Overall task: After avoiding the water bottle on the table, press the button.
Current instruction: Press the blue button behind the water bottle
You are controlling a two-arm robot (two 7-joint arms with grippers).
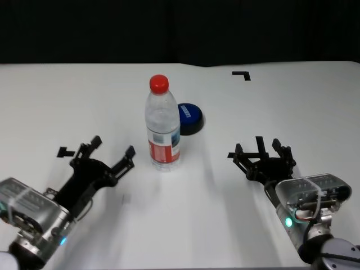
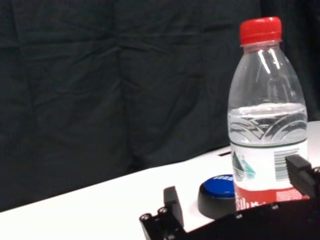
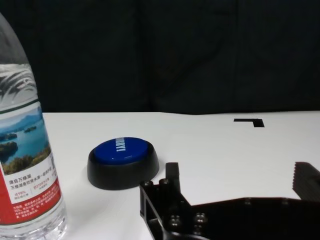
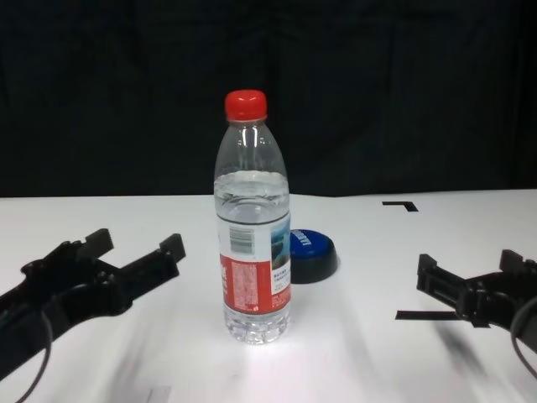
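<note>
On the white surface (image 1: 67,101) I see the water bottle (image 1: 163,125) standing just before the button (image 1: 189,117); my left gripper (image 1: 111,153) and right gripper (image 1: 262,149) sit spread open on either side, both apart from them.

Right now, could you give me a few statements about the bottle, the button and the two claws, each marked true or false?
1. The water bottle stands upright with its cap on. True.
2. The button lies nearer the robot than the bottle. False: it sits behind it, slightly to the right.
3. The left claw grips the bottle. False: it is open and apart from it.
4. The right claw is open above the table. True.
</note>
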